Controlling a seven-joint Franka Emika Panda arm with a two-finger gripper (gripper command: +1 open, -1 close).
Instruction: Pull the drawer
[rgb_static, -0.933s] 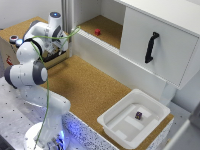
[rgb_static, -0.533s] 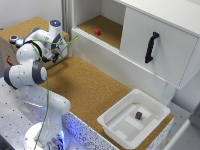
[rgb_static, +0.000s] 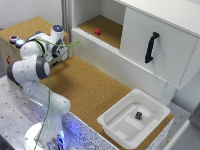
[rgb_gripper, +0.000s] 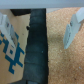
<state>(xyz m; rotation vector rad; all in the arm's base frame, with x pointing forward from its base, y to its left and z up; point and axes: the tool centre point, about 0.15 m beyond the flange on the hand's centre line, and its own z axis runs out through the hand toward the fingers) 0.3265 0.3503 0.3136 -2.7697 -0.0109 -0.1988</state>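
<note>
Gripper (rgb_gripper: 40, 25): jaws spread wide, empty, blurred in wrist view.
Black-handled white drawer (rgb_static: 157, 47): right edge cut off.
Cork-topped bench (rgb_static: 90, 87): far-left corner hidden by arm.

White, rounded arm (rgb_static: 31, 67) segments with dark joints and a green cable (rgb_static: 49, 95) alongside.

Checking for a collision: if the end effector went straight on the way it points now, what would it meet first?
Probably the black strip directly below, between its fingers, with cork beside it. Depth is unclear, so contact distance can't be judged.
</note>
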